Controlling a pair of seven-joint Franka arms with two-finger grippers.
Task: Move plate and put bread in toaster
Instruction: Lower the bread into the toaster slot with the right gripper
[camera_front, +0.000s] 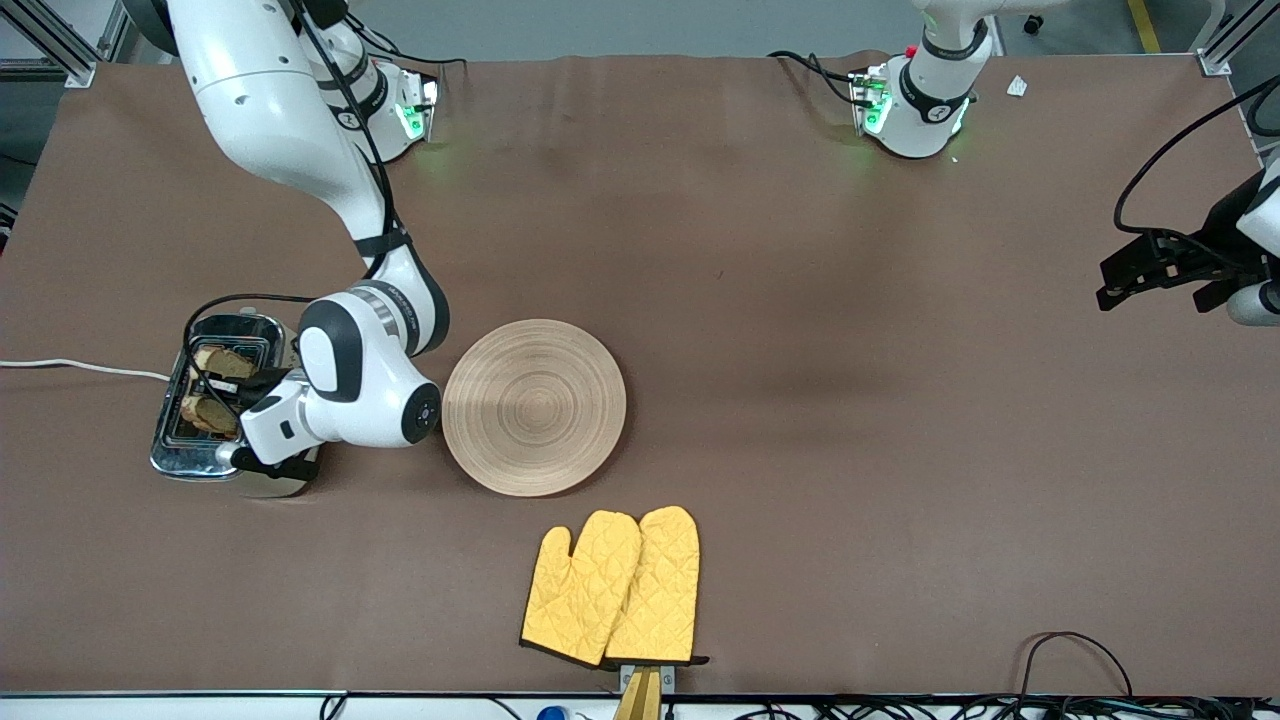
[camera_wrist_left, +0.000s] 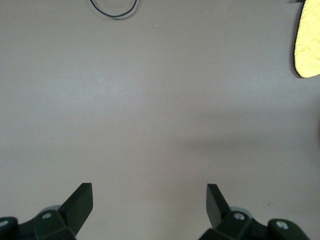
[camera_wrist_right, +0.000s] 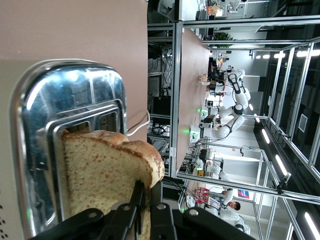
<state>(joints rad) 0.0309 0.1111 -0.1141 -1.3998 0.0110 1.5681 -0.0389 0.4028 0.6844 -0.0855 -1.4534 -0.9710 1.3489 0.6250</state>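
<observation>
The toaster (camera_front: 215, 400), with its chrome top, stands toward the right arm's end of the table. The brown bread slice (camera_wrist_right: 105, 170) stands upright in one slot, its upper part sticking out above the chrome top (camera_wrist_right: 70, 95). My right gripper (camera_wrist_right: 148, 189) is shut on the slice's crust edge, right over the toaster (camera_front: 240, 392). In the front view brown bread shows on both sides of the gripper's fingers. The round wooden plate (camera_front: 535, 405) lies beside the toaster, bare. My left gripper (camera_wrist_left: 150, 192) is open and empty, waiting over the left arm's end of the table (camera_front: 1128, 278).
A pair of yellow oven mitts (camera_front: 612, 585) lies nearer the front camera than the plate; one tip shows in the left wrist view (camera_wrist_left: 307, 45). The toaster's white cord (camera_front: 80, 368) runs off the table edge. A black cable loop (camera_front: 1075, 655) lies near the front edge.
</observation>
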